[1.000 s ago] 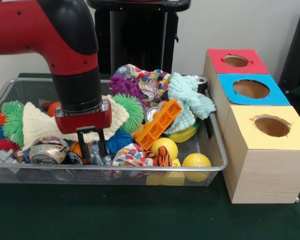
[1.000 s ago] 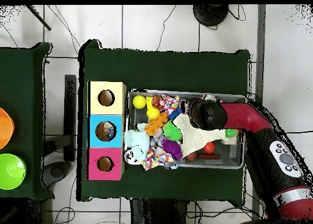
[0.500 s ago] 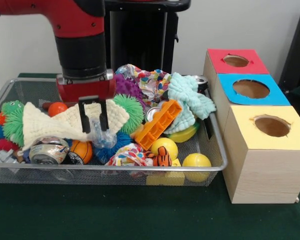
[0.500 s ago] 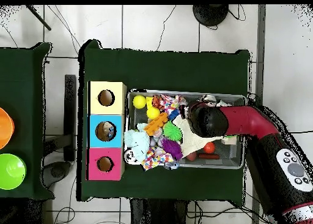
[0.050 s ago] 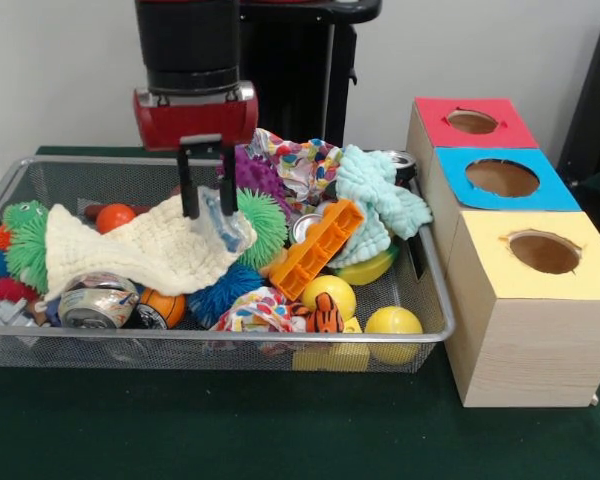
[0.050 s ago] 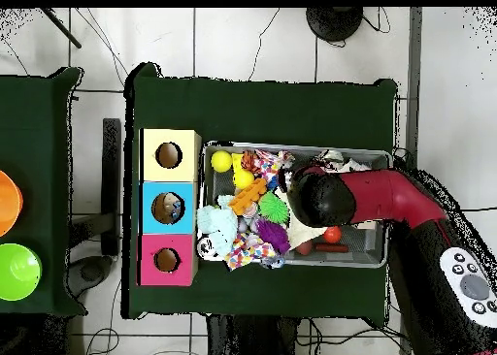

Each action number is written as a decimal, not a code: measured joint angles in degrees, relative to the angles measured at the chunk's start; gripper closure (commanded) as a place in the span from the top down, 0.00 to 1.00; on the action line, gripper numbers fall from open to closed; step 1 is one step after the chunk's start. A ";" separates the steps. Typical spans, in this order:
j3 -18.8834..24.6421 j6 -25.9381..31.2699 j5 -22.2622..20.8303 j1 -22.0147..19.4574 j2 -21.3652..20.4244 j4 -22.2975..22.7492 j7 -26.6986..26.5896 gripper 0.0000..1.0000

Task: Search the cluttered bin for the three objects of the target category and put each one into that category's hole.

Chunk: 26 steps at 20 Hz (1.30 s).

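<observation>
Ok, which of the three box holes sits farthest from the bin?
The hole in the yellow box, at the row's front end; the red-topped and blue-topped ones lie nearer the bin.

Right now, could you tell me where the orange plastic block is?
Front view: the orange plastic block leans mid-bin, between the green spiky ball and the mint cloth.

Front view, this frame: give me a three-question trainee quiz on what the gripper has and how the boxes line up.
1. True or false: the gripper hangs above the bin shut on a clear crumpled plastic piece.
2. Nearest the camera, which box stands? A) red box B) blue box C) yellow box
3. Fill in: the cream knitted cloth lies partly over a ____ spiky ball.

Key
1. True.
2. C: the yellow box is nearest, then the blue box, then the red box.
3. Green: the green spiky ball.
</observation>
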 measured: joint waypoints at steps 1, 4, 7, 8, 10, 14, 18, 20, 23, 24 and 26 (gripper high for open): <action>0.00 0.00 0.34 0.43 -1.01 0.72 0.00 0.00; -0.05 0.00 1.03 1.22 -2.48 1.98 0.00 0.00; -0.26 0.00 1.78 2.03 -3.86 3.48 0.00 0.00; -0.30 0.00 1.86 2.14 -4.02 3.69 0.00 0.00; -0.72 0.00 2.27 3.08 -5.13 5.29 0.00 0.00; -1.54 0.00 2.57 4.62 -6.34 7.17 0.01 0.00; -2.93 -0.02 3.11 6.68 -7.34 8.85 0.02 0.00; -3.79 -0.20 3.42 7.81 -7.83 9.70 0.02 0.00; -5.27 -0.98 3.83 9.83 -8.70 11.38 0.23 0.00; -5.63 -1.21 3.90 10.30 -8.85 11.69 0.34 0.00; -6.98 -2.19 4.10 12.04 -9.19 12.45 0.82 0.00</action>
